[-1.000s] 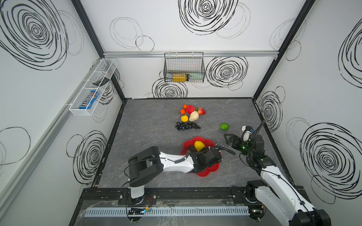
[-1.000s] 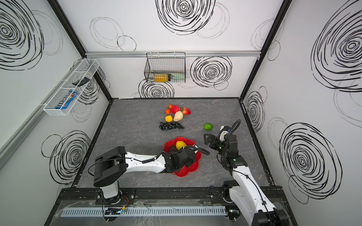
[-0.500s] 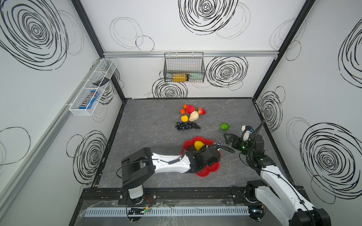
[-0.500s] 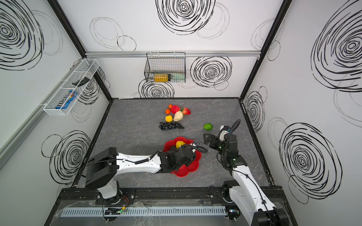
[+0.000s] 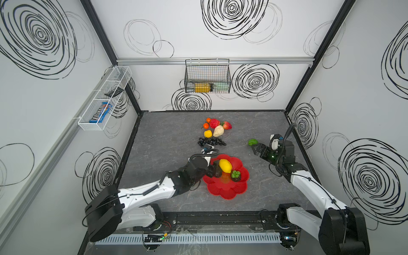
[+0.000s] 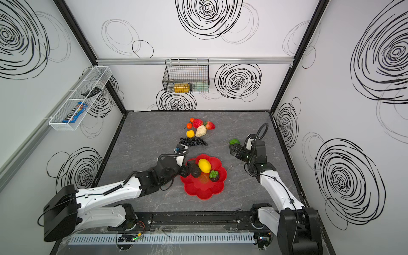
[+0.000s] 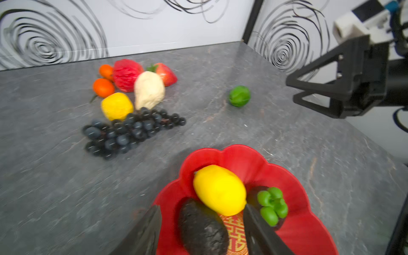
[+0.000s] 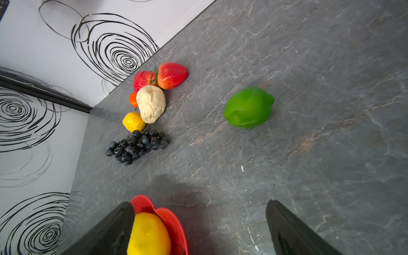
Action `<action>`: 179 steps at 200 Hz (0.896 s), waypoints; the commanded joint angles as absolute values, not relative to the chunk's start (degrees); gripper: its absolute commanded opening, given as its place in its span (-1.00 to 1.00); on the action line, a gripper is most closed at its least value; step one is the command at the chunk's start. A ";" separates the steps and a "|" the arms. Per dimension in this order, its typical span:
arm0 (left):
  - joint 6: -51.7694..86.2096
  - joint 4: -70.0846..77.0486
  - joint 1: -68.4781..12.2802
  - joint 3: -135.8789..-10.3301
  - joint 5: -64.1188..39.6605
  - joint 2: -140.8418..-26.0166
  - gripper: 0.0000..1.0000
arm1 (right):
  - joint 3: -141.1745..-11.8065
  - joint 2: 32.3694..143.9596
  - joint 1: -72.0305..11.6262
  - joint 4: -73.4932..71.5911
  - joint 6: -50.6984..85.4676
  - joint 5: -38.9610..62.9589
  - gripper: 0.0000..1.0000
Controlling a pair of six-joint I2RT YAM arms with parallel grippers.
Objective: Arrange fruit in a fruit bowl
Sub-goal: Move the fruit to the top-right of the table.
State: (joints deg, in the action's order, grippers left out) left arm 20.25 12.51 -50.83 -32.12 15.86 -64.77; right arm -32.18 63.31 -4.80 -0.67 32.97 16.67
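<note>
Grey stone-patterned tabletop [image 5: 167, 136] is being enclosed by white walls scribbled with black swirls. At the left rim of the shallow glossy red flower-shaped bowl [image 5: 227, 194], the left gripper [image 7: 201, 207] is being held with its jaws apart. A dark rough-skinned avocado [image 7: 203, 231] is being straddled by them with a gap showing on each side, so nothing is being clamped. The avocado is being carried on the bowl's floor and is being touched by a smooth yellow lemon [image 7: 219, 189] just beyond it. Beside that lemon, a second dark piece topped with a bright green knobbly cluster [image 7: 272, 203] is being carried by the same bowl.

Past the rim, a black grape bunch [image 7: 132, 132] is being shown lying on the tabletop. Behind it, a small yellow citrus [image 7: 117, 106], a beige lumpy piece [image 7: 149, 90], a red wrinkled piece [image 7: 125, 75], a strawberry [image 7: 165, 74] and two orange tangerines [image 7: 103, 87] are being kept in a tight huddle.

Off to the right, well apart from that huddle, the right gripper [image 8: 200, 203] is being held above the tabletop with its jaws spread wide and empty — a green lime [image 8: 248, 108] is being left untouched on the stone near them.
</note>
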 commanded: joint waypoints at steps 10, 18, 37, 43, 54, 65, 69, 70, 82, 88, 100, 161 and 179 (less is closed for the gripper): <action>23.99 18.26 -44.45 -24.03 13.99 -53.97 0.38 | -35.99 68.22 -3.53 0.30 31.64 18.62 0.95; 24.23 18.68 -43.32 -21.63 14.35 -51.15 0.41 | -36.93 69.58 -3.56 0.76 31.50 18.42 0.94; 23.88 20.19 -41.79 -16.81 15.78 -45.30 0.48 | -39.24 72.40 -3.43 2.70 30.50 16.68 0.93; 23.63 20.59 -41.39 -15.46 16.07 -43.88 0.50 | -39.81 73.12 -3.34 3.13 30.02 16.02 0.93; 22.90 20.99 -40.56 -13.36 16.40 -41.66 0.52 | -40.70 74.45 -3.26 3.80 29.26 14.70 0.93; 22.38 21.00 -39.51 -11.86 16.44 -39.99 0.54 | -41.57 76.04 -3.08 4.62 28.65 13.71 0.93; 22.18 21.00 -39.07 -11.44 16.25 -39.48 0.55 | -41.90 76.61 -3.00 4.99 28.34 13.29 0.92; 22.12 20.96 -38.96 -11.34 16.25 -39.39 0.55 | -42.00 76.72 -3.04 5.09 28.32 13.19 0.92; 22.02 20.89 -37.63 -10.54 15.69 -38.36 0.56 | -43.23 78.85 -2.99 6.80 27.76 11.32 0.91; 22.14 20.98 -37.09 -10.29 15.20 -38.01 0.57 | -43.88 80.05 -2.99 7.89 27.48 10.47 0.91; 22.40 21.96 -36.10 -9.53 14.09 -37.54 0.58 | -45.59 82.49 -3.09 10.62 26.97 8.30 0.90; 23.90 22.12 -33.75 -8.88 11.17 -36.36 0.66 | -48.36 89.81 -4.35 13.36 26.41 1.17 0.92; 24.13 22.01 -33.79 -8.66 11.16 -35.71 0.70 | -49.67 91.95 -4.89 13.79 26.32 -0.08 0.92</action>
State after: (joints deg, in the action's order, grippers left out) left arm 23.24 18.61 -34.22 -9.54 12.01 -36.86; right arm -46.78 89.86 -3.99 11.57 27.11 3.62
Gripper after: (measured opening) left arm 0.840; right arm 0.961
